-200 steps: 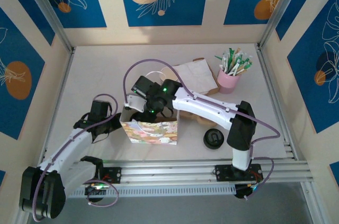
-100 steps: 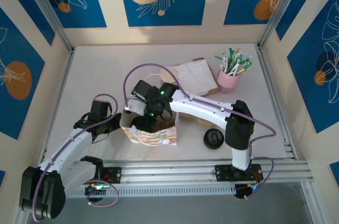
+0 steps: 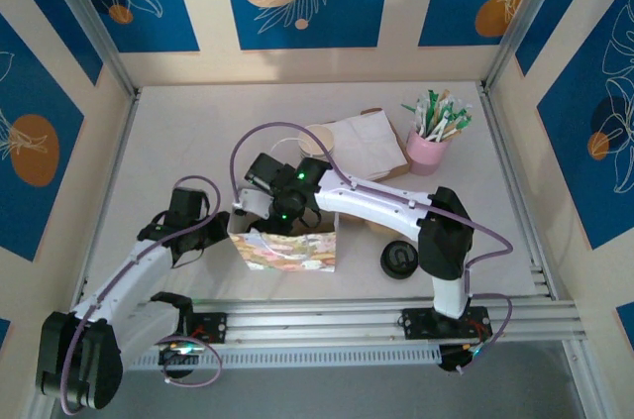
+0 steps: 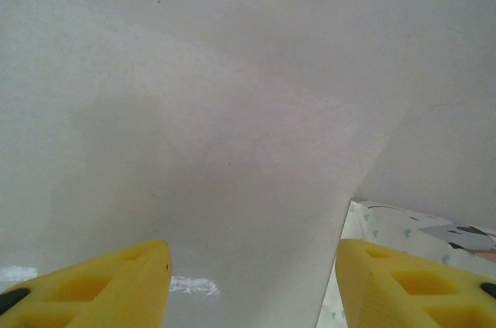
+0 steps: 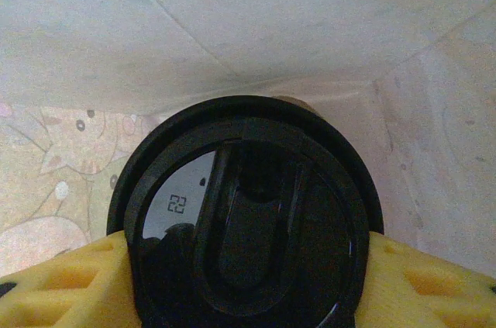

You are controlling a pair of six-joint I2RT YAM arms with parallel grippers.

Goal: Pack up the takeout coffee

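The takeout coffee point(image 5: 248, 219) shows its round black lid from above, with my right gripper point(image 5: 248, 274) shut on the cup just under the lid, one yellow finger point(image 5: 70, 285) on each side. The cup hangs inside the floral paper bag point(image 3: 287, 249), whose patterned wall point(image 5: 54, 150) and pale inner wall surround it. From above, my right gripper point(image 3: 275, 209) reaches down into the bag's mouth and hides the cup. My left gripper point(image 3: 214, 233) sits low at the bag's left side, open, with bare table between its fingers and the bag's edge point(image 4: 403, 235) by the right finger.
A loose flat black lid point(image 3: 399, 260) lies right of the bag. A pink holder of sticks point(image 3: 428, 147) stands at the back right, beside a pile of napkins point(image 3: 367, 142) and a cream cup stack point(image 3: 315, 138). Walls close three sides.
My right gripper has gone lower into the bag with the coffee. The bag still stands upright. The left arm has stayed put.
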